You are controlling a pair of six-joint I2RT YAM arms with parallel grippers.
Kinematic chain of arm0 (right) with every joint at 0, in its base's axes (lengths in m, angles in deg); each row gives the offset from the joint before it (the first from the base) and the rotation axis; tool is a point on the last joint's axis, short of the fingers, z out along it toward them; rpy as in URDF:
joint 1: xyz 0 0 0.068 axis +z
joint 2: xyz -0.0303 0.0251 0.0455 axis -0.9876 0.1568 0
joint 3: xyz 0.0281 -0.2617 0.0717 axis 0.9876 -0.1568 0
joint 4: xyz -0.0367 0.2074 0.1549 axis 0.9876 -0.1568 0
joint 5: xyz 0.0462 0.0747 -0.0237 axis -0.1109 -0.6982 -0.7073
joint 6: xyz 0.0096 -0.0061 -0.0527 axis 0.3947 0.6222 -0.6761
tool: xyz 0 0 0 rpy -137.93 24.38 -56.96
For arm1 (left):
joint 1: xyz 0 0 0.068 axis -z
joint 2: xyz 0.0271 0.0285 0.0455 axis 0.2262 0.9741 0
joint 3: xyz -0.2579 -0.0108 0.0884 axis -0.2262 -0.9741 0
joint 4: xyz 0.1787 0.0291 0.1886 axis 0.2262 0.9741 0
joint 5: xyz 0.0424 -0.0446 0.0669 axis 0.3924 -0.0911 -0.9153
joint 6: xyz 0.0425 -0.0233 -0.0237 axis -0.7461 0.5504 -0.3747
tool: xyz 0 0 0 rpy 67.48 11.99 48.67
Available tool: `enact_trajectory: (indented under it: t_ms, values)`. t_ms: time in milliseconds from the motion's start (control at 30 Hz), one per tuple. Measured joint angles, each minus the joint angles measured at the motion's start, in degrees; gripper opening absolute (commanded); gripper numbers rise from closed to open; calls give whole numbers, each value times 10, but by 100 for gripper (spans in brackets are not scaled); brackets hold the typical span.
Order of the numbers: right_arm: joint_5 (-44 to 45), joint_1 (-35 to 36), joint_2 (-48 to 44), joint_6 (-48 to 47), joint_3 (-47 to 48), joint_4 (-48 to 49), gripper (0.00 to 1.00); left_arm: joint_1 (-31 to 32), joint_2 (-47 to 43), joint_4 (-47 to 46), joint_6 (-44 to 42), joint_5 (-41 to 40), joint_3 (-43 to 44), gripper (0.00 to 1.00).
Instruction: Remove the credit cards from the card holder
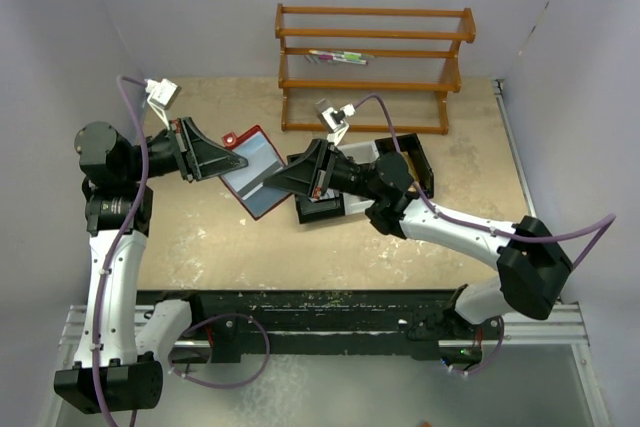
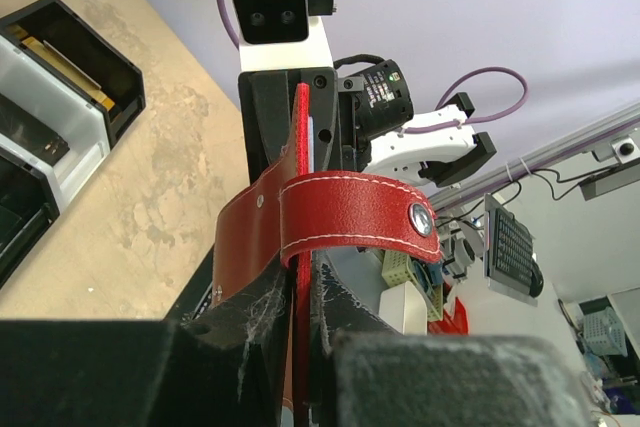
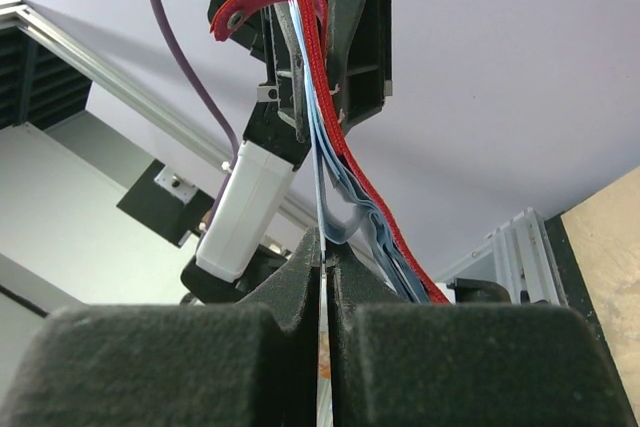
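Where the arms meet, card holder [image 1: 257, 179]: open, lifted above the table [image 1: 200, 237]
left gripper [image 2: 300, 287]: clamped on the card holder's red edge
right gripper [image 3: 325, 247]: pinched tight on a thin pale credit card [image 3: 321, 187] inside it

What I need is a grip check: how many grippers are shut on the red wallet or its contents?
2. The left gripper clamps the card holder beside its snap tab; the right gripper pinches a thin pale sheet among its sleeves, card or sleeve unclear.
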State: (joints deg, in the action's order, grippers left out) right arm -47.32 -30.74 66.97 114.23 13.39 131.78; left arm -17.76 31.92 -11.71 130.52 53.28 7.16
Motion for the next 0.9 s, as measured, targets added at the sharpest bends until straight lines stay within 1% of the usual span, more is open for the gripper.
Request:
enact_trajectory:
  t_ms: [233, 333, 533, 567, 600, 733, 800, 833, 900]
  values:
    - [-7, 0, 0, 0, -3, 5, 2, 0, 0, -1, 10, 3, 0, 0]
    - [-7, 0, 0, 0, -6, 11, 3, 2, 0, -2, 13, 5, 0, 0]
    - [-9, 0, -1, 2, -11, 17, 18, 3, 0, -12, 19, 6, 0, 0]
    - [-9, 0, -1, 3, -12, 17, 25, 3, 0, -14, 22, 6, 0, 0]
    - [-9, 0, -1, 3, -12, 17, 28, 3, 0, -17, 23, 6, 0, 0]
    - [-8, 0, 0, 10, -12, 24, 34, 3, 0, -20, 28, 6, 0, 0]
    - [-8, 0, 3, 14, -11, 28, 34, 3, 0, -22, 29, 6, 0, 0]
    - [-7, 0, 5, 16, -9, 32, 31, 3, 0, -24, 30, 6, 0, 0]
    - [-7, 0, 11, 20, -5, 38, 18, 3, 0, -28, 33, 5, 0, 0]
